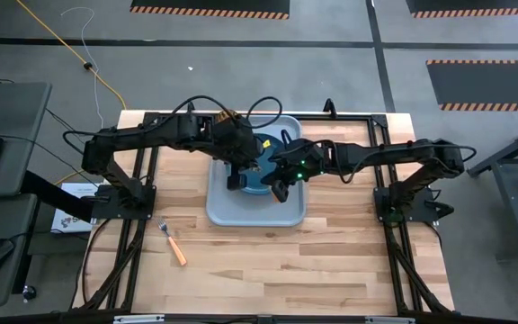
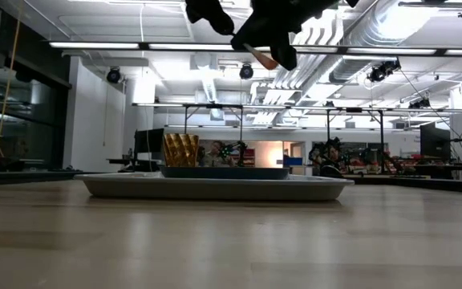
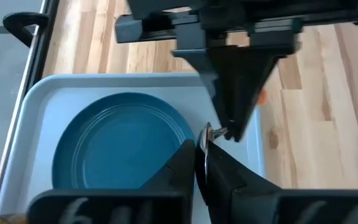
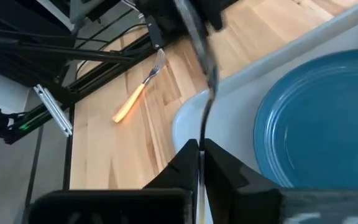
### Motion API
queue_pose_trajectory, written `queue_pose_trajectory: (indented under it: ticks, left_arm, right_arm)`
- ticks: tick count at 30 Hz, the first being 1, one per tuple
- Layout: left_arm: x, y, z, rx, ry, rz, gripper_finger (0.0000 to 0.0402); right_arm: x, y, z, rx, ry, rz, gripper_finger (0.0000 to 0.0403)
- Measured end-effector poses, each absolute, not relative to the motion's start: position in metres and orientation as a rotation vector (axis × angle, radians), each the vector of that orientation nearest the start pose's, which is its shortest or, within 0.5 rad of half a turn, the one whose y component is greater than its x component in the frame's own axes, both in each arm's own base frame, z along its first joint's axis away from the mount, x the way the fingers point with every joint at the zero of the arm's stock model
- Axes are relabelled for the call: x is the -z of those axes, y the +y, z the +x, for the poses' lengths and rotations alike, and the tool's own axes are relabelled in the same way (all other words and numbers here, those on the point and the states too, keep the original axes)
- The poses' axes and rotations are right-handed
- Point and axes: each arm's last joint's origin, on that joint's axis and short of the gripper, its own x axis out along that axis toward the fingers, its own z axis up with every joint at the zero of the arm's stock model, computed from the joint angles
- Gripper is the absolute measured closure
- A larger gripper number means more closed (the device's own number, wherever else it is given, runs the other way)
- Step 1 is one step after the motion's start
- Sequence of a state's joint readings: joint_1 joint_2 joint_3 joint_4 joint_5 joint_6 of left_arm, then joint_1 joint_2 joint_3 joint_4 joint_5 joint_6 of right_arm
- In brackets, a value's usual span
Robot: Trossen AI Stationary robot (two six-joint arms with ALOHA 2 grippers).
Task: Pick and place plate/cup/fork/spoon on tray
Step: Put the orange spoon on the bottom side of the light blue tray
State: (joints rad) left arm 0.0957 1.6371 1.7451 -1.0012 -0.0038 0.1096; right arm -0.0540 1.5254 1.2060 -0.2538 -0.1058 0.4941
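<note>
The dark blue plate [image 1: 261,148] lies in the pale blue-grey tray [image 1: 241,214], and the amber cup [image 2: 180,150] stands on the tray beside it. Both grippers hover above the tray with the spoon [image 4: 209,93] between them. My left gripper [image 3: 199,146] is shut on its metal end. My right gripper [image 4: 199,152] is shut on its handle end, where a bit of orange [image 3: 263,96] shows. The fork [image 1: 173,241] lies flat on the table, near and left of the tray. My left gripper pinches the spoon's shiny metal end [image 3: 207,132] between its two fingertips, clear of the tray and above the plate's edge. My right gripper pinches the spoon's thin shaft [image 4: 202,134] between its two fingers and lies along it. The spoon runs straight out toward the left gripper, lifted clear.
The black frame rails [image 1: 142,180] run along both sides of the table. Bare wood lies on the near side of the tray [image 1: 286,270]. The fork also shows in the right wrist view [image 4: 135,93].
</note>
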Motion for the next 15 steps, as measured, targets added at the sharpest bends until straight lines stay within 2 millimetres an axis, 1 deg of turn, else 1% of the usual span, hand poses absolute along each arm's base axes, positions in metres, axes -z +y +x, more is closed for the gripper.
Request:
queue_pose_trajectory:
  ticks: [5,7,11,13,15]
  left_arm:
    - [-0.378,0.033,0.333,-0.052,0.902,0.105,0.0342]
    - [-0.381,0.036,0.328,-0.069,0.901,0.116,0.0323]
    - [-0.392,0.044,0.312,-0.102,0.896,0.121,0.0288]
    - [-0.399,0.05,0.301,-0.132,0.895,0.105,0.0275]
    - [-0.408,0.057,0.287,-0.177,0.869,0.044,0.0265]
  right_arm:
    - [-0.291,-0.019,0.336,0.097,0.632,0.537,0.0399]
    - [-0.289,-0.021,0.332,0.111,0.665,0.535,0.04]
    - [-0.291,-0.022,0.319,0.128,0.748,0.503,0.0401]
    - [-0.287,-0.021,0.306,0.15,0.815,0.491,0.0401]
    - [-0.283,-0.019,0.291,0.174,0.858,0.493,0.0401]
